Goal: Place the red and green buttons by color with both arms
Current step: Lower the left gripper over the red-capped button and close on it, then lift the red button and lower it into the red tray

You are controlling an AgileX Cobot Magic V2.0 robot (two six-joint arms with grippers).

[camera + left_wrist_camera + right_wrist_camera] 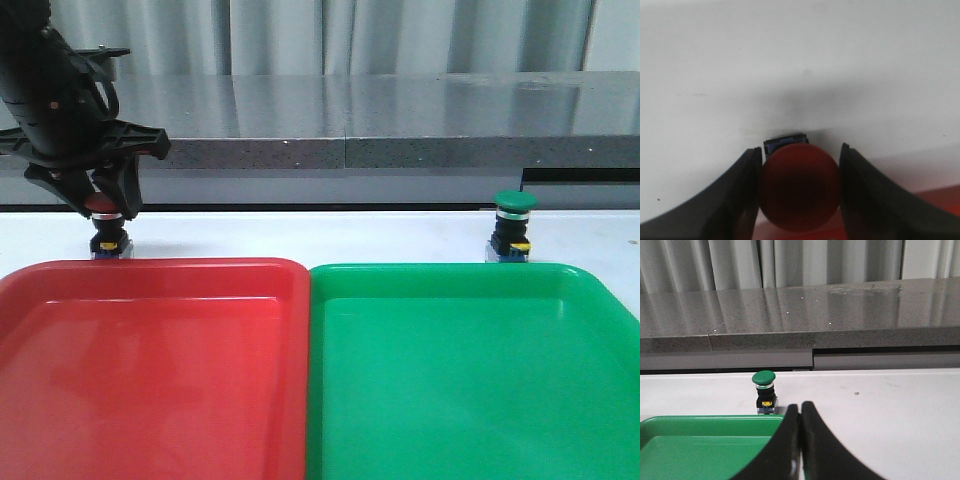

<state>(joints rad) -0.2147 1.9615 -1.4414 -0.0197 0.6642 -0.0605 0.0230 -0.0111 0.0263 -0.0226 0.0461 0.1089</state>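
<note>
Left gripper (103, 205) down on the red button (105, 228), fingers (742, 200) flanking the dark-red cap, looks like touching both sides, so clamped on it. Button stands upright on the white table (320, 235) just behind the red tray's (150, 268) far rim. Right gripper (800, 440) fingers pressed together, nothing held, hanging near the green tray (700, 440); not visible in front view. Green button (514, 228) upright on table just behind the green tray's far rim, untouched.

Handling guess: both buttons small, light, rigid plastic, not fragile. Domed cap is smooth and rounded, likely to slip or pop out if squeezed on the curve. Top-heavy on a narrow base, tips easily. Better grip probably lower, on the black body (512, 235) under the cap.
</note>
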